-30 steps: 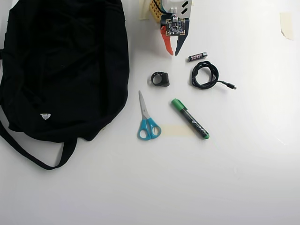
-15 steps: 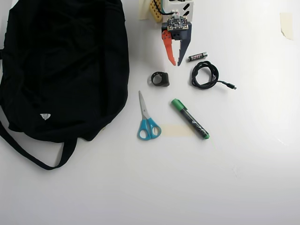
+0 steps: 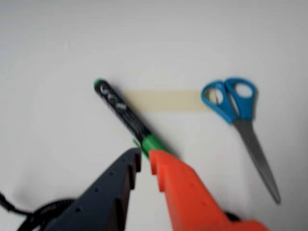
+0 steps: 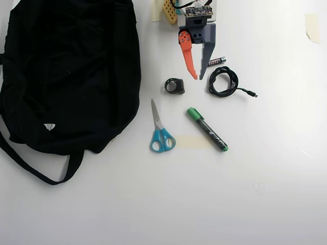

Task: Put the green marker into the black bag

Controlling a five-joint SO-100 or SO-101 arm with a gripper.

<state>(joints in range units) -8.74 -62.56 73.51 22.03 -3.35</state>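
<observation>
The green marker [image 4: 207,129] lies slanted on the white table right of centre in the overhead view, green cap up-left. In the wrist view the marker [image 3: 125,115] runs from the upper left down to my fingertips, its cap just beyond them. My gripper [image 4: 198,77] hangs above the table, a short way up from the cap, pointing down the view. Its orange and dark fingers stand slightly open with a narrow gap and nothing between them [image 3: 145,156]. The black bag [image 4: 66,76] fills the left of the overhead view, straps trailing at its lower edge.
Blue-handled scissors [image 4: 161,130] lie left of the marker, a small black ring [image 4: 175,86] above them. A battery [image 4: 217,60] and a coiled black cable [image 4: 223,81] sit right of the gripper. A beige tape strip [image 4: 191,142] lies beside the marker.
My gripper has reached down the overhead view, from beside the arm's base towards the marker's cap. Its narrow gap looks the same. Nothing on the table has moved.
</observation>
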